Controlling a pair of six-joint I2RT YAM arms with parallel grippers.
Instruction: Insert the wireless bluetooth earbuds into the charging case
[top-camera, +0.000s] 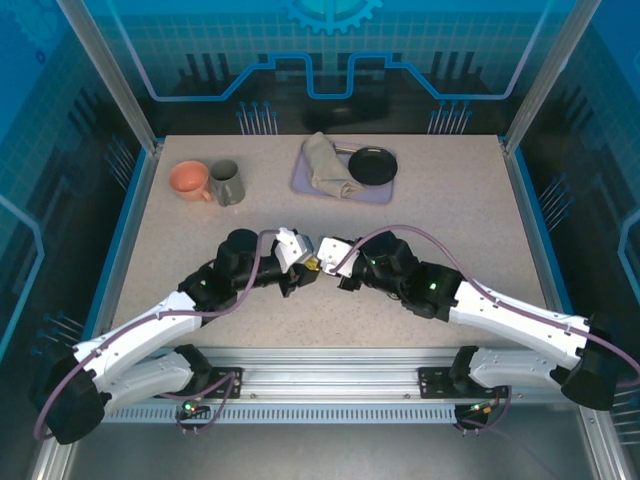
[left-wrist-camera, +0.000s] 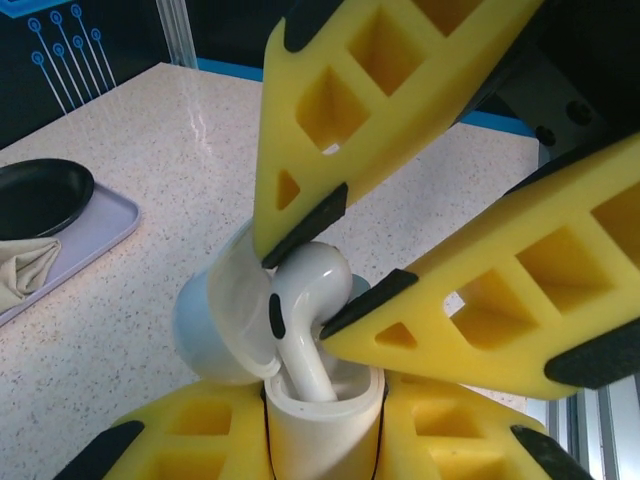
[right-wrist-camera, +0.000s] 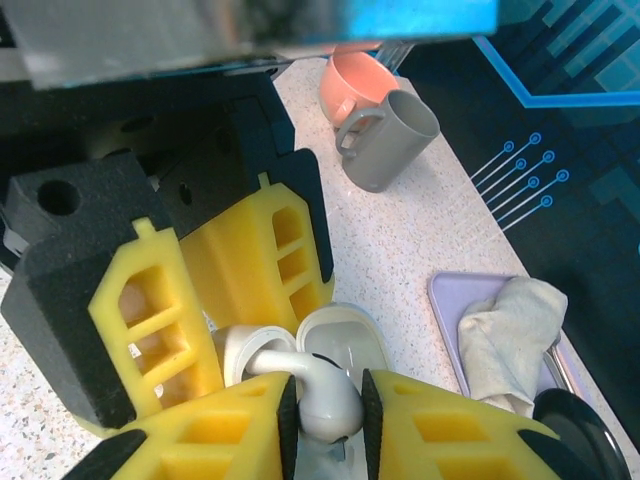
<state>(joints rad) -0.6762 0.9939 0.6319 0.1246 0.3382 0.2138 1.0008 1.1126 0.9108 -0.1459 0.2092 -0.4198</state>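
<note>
desk (top-camera: 460, 230): pale speckled top; both arms reach in from its near edge and meet over its middle
orange cup (top-camera: 187, 180): near the far left corner, upright, mouth up
grey mug (top-camera: 227, 183): just beside the orange cup on its right, upright
left gripper (left-wrist-camera: 322, 448): yellow fingers clenched on the lower body of the charging case, one on each side
charging case (left-wrist-camera: 325, 415): white, over the middle of the desk between the two grippers; in the left wrist view its mouth faces up, with the lid (left-wrist-camera: 215, 320) hinged open and swung off to the left
earbud (left-wrist-camera: 312, 285): white with a short stem; in the left wrist view its long axis stands close to upright and leans a little, with the rounded head on top and the stem pointing down; the stem's lower end is inside the mouth of the charging case and the head is above the rim
right gripper (right-wrist-camera: 325, 405): yellow fingers pinched on the head of the earbud, a black pad on either side of it
tray (top-camera: 385, 192): lavender, at the middle of the far edge
cloth (top-camera: 325, 165): beige, bunched up on the left half of the tray
black dish (top-camera: 372, 166): round, on the right half of the tray, just beside the cloth
</note>
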